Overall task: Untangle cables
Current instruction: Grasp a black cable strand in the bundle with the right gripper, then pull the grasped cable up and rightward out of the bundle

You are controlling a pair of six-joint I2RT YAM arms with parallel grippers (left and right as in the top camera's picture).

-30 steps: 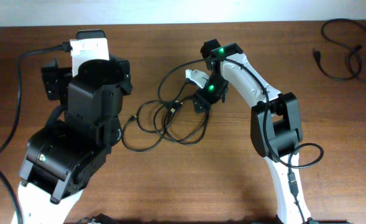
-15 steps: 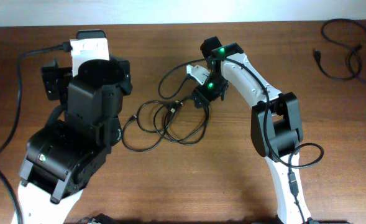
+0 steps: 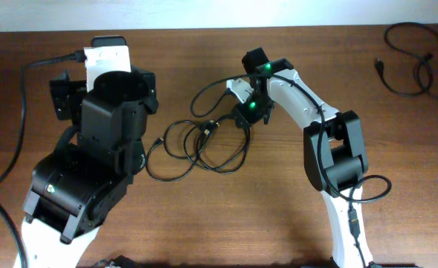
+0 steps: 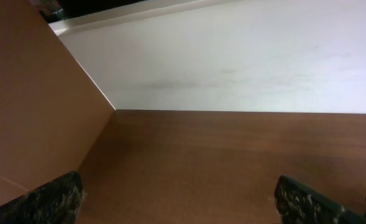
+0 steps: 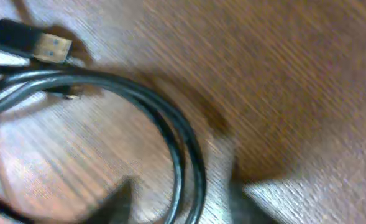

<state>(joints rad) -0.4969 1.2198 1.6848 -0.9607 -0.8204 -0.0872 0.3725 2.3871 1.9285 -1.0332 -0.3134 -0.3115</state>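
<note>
The cables point(image 3: 204, 145) lie as a tangle of thin black loops on the brown table, between the two arms. My right gripper point(image 3: 242, 117) is low over the tangle's right-hand loop. In the right wrist view two black strands point(image 5: 189, 155) run between its blurred fingertips point(image 5: 117, 199), with a narrow gap left on each side, so the right gripper point(image 5: 179, 199) stands open around them. A plug with a metal end point(image 5: 49, 45) lies at the upper left. My left gripper point(image 4: 183, 199) is wide open over bare wood, holding nothing, away from the cables.
Another black cable point(image 3: 412, 63) lies coiled at the table's far right corner. A thick black cord point(image 3: 18, 112) runs down the left side beside the left arm point(image 3: 100, 149). A white wall point(image 4: 232, 56) borders the table's far edge.
The right gripper has barely moved over the tangle's right loop. The cables and the left arm have not moved.
</note>
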